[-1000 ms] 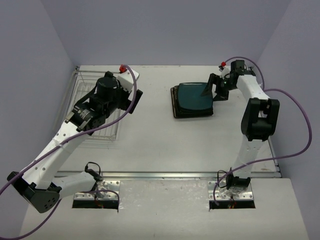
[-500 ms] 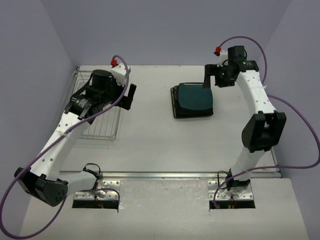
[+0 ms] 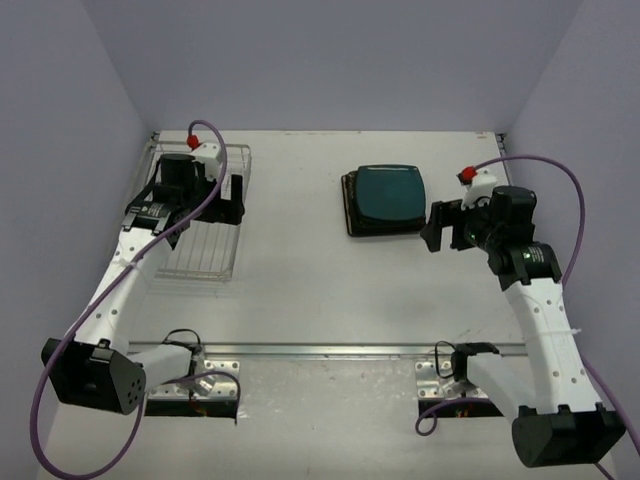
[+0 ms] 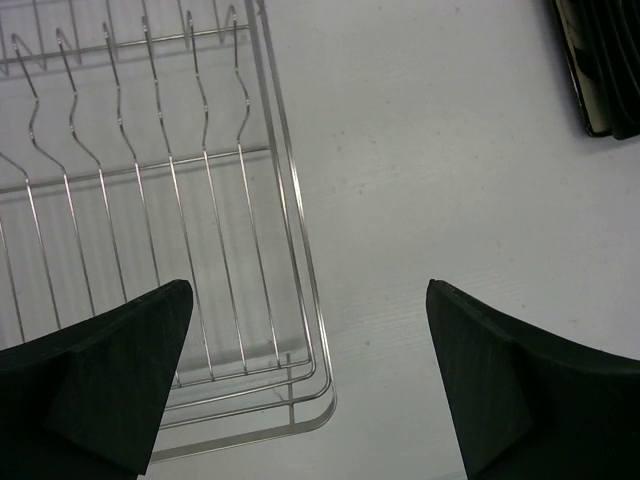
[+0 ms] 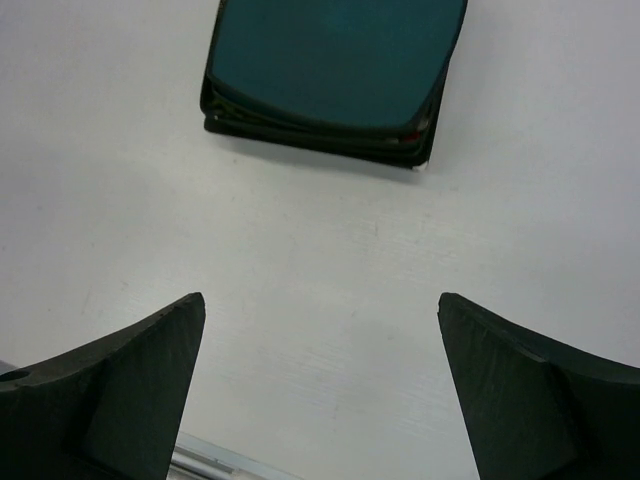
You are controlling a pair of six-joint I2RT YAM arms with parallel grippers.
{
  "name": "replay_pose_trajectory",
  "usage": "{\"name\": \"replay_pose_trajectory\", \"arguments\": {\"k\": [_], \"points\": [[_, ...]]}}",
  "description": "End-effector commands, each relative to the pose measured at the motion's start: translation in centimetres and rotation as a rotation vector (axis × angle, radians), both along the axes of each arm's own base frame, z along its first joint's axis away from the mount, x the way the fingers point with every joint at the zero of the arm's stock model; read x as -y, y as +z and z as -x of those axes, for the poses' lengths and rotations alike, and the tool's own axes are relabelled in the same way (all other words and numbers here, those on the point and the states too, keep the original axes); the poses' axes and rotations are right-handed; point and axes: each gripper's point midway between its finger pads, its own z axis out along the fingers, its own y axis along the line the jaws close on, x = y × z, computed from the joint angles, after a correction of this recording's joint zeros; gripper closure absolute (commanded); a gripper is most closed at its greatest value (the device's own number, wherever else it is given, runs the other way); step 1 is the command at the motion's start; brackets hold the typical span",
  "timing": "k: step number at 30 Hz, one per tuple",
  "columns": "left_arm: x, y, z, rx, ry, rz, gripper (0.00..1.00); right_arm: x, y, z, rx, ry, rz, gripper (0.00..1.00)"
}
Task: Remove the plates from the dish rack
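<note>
The silver wire dish rack (image 3: 205, 250) lies at the left of the table and holds no plates. In the left wrist view its bars (image 4: 150, 200) are bare. A stack of dark square plates with a teal one on top (image 3: 385, 198) lies flat at the table's middle rear. My left gripper (image 3: 232, 203) hovers open and empty over the rack's right edge (image 4: 308, 290). My right gripper (image 3: 430, 228) is open and empty just right of and nearer than the stack, with the stack (image 5: 335, 65) ahead of its fingers (image 5: 321, 300).
A corner of the plate stack (image 4: 600, 60) shows at the top right of the left wrist view. Purple walls enclose the table on the left, rear and right. A metal rail (image 3: 330, 350) runs along the near edge.
My right gripper has drawn back from the plate stack's rear right to its near right. My left arm has swung left, so its gripper now hangs over the rack's right edge.
</note>
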Motion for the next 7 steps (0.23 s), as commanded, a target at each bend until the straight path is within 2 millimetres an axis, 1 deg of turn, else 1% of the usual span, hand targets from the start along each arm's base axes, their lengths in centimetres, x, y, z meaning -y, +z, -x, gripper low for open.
{"name": "replay_pose_trajectory", "arguments": {"k": [1, 6, 7], "points": [[-1.5, 3.2, -1.2, 0.149, 0.066, -0.011, 0.0, 0.3, -1.2, -0.3, 0.034, -0.041, -0.016, 0.01], [-2.5, 3.7, -0.9, 0.181, 0.108, -0.035, 0.0, 0.5, -1.2, -0.4, 0.028, -0.047, -0.004, 0.01], [-3.0, 3.8, -0.9, 0.187, 0.134, -0.05, 0.0, 0.5, -1.0, -0.4, 0.033, -0.046, -0.007, 0.01]]}}
